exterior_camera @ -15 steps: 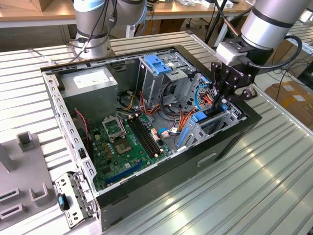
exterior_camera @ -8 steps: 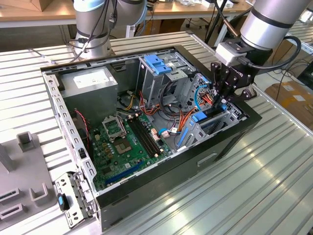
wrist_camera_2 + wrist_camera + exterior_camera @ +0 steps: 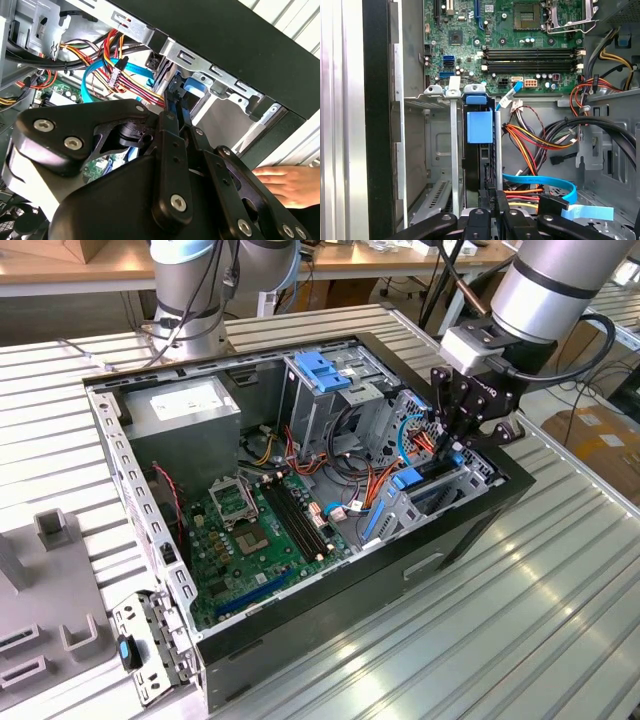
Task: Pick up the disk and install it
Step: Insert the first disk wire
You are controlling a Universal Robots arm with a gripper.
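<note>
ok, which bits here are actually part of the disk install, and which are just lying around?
In the job: gripper, shut on the disk; the disk stands edge-on in the drive bay.
Just there: motherboard; power supply; cable bundle; blue-topped cage; a person's hand beside the case.

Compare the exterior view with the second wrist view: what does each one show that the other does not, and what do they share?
The exterior view adds the robot arm, the power-supply box and a grey fixture beside the computer case. The second wrist view adds a person's hand resting just outside the case wall. Both show the gripper down at the drive bay, the blue-railed disk standing in it, and coloured cables next to it.
</note>
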